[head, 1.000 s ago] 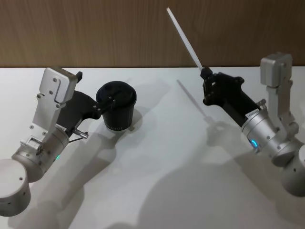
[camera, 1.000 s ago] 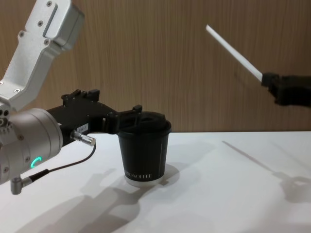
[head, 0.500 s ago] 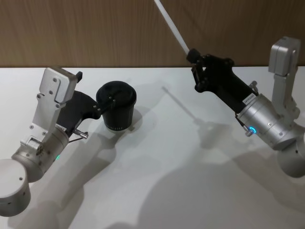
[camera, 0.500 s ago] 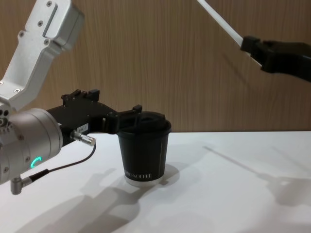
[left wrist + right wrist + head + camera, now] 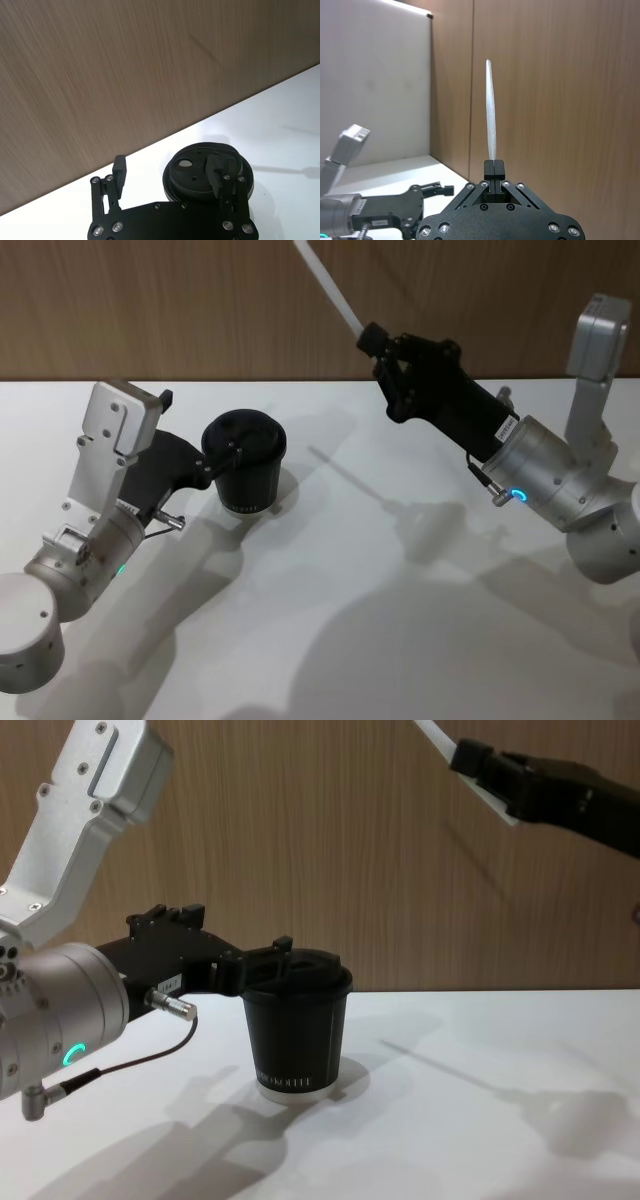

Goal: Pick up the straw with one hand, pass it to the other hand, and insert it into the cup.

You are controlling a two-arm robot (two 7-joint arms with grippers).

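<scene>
Clenching thin white plastic straw [image 5: 328, 288]: right gripper [image 5: 370, 338] fingers; left gripper [image 5: 167, 172] fingers spread at black cup [image 5: 245, 485].

**Black cup amid white and wood grain**

The cup [image 5: 296, 1030] was black and faintly ribbed, with white lettering low down and a white base rim. Above it, the straw [image 5: 327, 283] was white. The table [image 5: 330, 640] beneath the cup was white, and the wall [image 5: 150, 300] behind it was brown wood grain.
</scene>
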